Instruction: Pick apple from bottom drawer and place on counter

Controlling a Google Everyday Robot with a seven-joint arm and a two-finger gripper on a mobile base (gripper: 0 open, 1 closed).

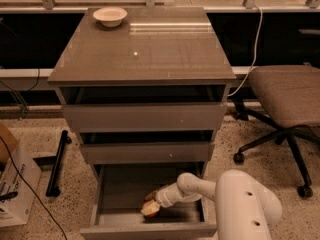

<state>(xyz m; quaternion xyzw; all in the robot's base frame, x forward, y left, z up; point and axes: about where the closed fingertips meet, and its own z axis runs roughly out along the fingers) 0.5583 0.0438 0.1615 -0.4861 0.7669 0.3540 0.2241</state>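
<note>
The bottom drawer [111, 193] is pulled open at the foot of the cabinet. The apple [150, 209], small and red with a yellowish patch, lies inside it near the front. My gripper [153, 202] reaches down into the drawer from the right, at the end of the white arm [200, 186], and sits right on the apple. The glossy grey-brown counter [150, 49] tops the cabinet above.
A white bowl [110, 16] stands at the counter's back left corner. An office chair [287, 101] stands to the right. A cardboard box [12, 184] and a black bar [57, 161] lie on the floor at the left. The two upper drawers stand slightly ajar.
</note>
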